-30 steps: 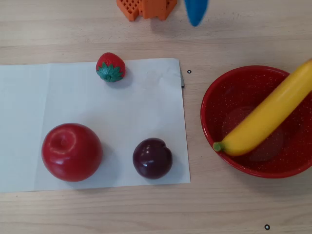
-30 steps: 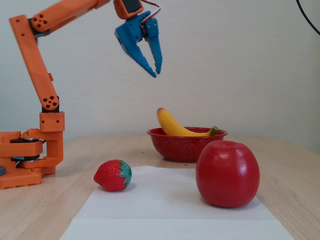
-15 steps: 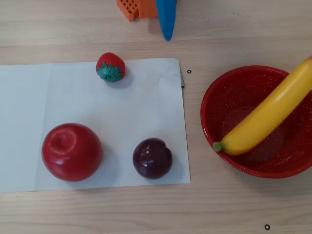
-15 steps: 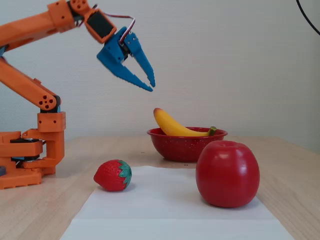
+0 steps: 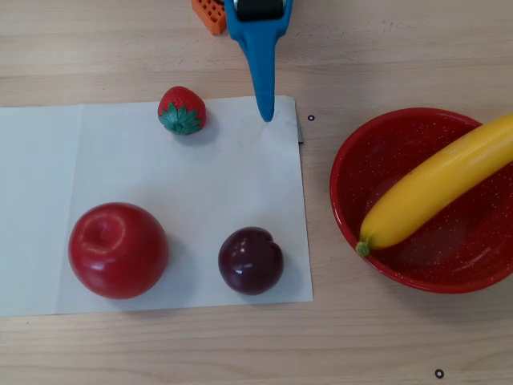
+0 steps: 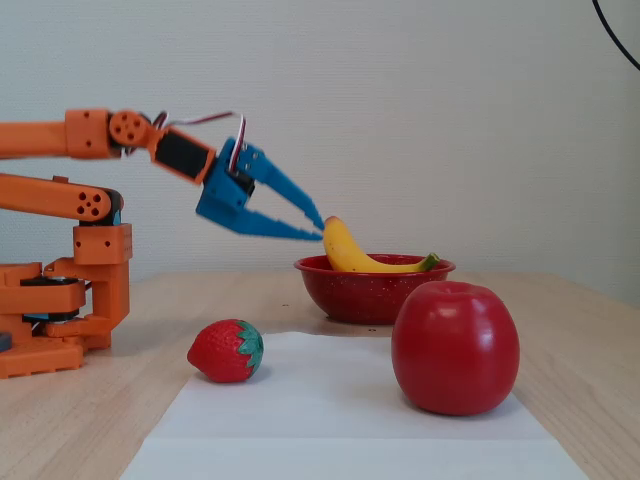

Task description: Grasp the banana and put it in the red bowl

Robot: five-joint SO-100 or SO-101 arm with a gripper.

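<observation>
Table bare beside red bowl [image 5: 346,172].

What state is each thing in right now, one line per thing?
banana: lying in the bowl, ends over the rim.
bowl: upright, holding the banana.
pincer: nearly closed, empty, in the air beside the banana in the fixed view.
apple: upright on the paper.
strawberry: on its side.
plum: on the paper.
paper: flat, creased.

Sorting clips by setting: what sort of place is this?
Likely a hobby or lab tabletop: a wooden table, a small orange arm with a blue gripper, and toy fruit on a paper sheet.
</observation>
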